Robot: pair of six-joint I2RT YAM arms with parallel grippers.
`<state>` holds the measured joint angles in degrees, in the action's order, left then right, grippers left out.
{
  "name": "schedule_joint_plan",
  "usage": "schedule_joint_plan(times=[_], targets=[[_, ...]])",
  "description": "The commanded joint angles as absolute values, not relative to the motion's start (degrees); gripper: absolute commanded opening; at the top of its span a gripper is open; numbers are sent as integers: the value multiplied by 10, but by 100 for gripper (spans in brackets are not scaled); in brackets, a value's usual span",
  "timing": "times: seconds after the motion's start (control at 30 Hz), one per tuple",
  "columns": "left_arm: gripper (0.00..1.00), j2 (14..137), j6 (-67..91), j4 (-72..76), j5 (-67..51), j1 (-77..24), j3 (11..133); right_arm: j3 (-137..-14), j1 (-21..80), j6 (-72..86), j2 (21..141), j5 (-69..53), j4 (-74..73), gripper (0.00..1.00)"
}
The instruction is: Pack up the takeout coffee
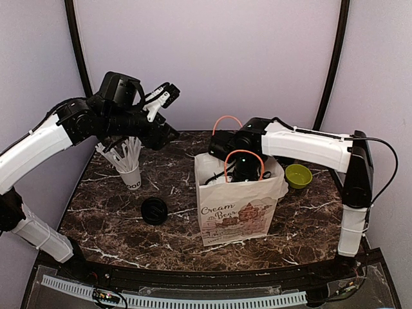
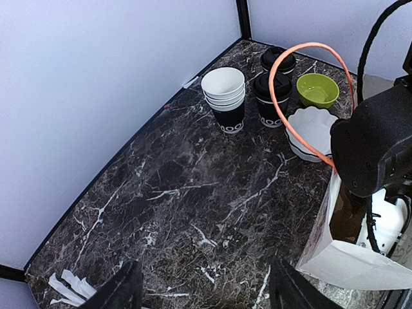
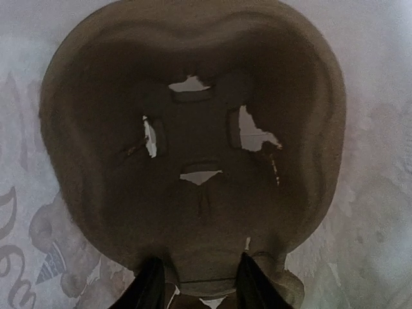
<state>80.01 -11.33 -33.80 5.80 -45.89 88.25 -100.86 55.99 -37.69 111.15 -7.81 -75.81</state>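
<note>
- Two coffees (image 2: 270, 96) stand unpacked at the bench's (image 2: 193, 193) far edge — none in the bag (image 1: 235, 206) yet.
- Right pincer (image 3: 199, 264) is inside the bag, over an empty carrier (image 3: 193, 129) — grip unclear.
- Left pincer (image 2: 205, 273) is spread and empty.

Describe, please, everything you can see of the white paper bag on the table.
The white paper bag stands upright on the marble table, toward its front, with its mouth open and its rim crumpled. Its front bears a "Cream Bear" script above a pinkish drawing. Two thin orange loop handles rise from the top. The right arm dips into the mouth. Inside, a brown moulded-pulp cup carrier is up between the right fingers, and the print shows faintly through the paper walls.
</note>
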Motion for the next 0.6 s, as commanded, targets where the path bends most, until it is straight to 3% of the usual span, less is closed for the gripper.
schedule_joint_plan(times=[0.0, 0.2, 0.57], targets=[[70, 781, -111, -320, 51, -456, 867, -997, 568, -370, 1098, -72, -756, 44], [70, 781, -111, -323, 45, -456, 867, -999, 568, -380, 1071, -84, -764, 60], [70, 772, -116, -330, 7, -456, 871, -1047, 568, -386, 1032, -90, -778, 61]])
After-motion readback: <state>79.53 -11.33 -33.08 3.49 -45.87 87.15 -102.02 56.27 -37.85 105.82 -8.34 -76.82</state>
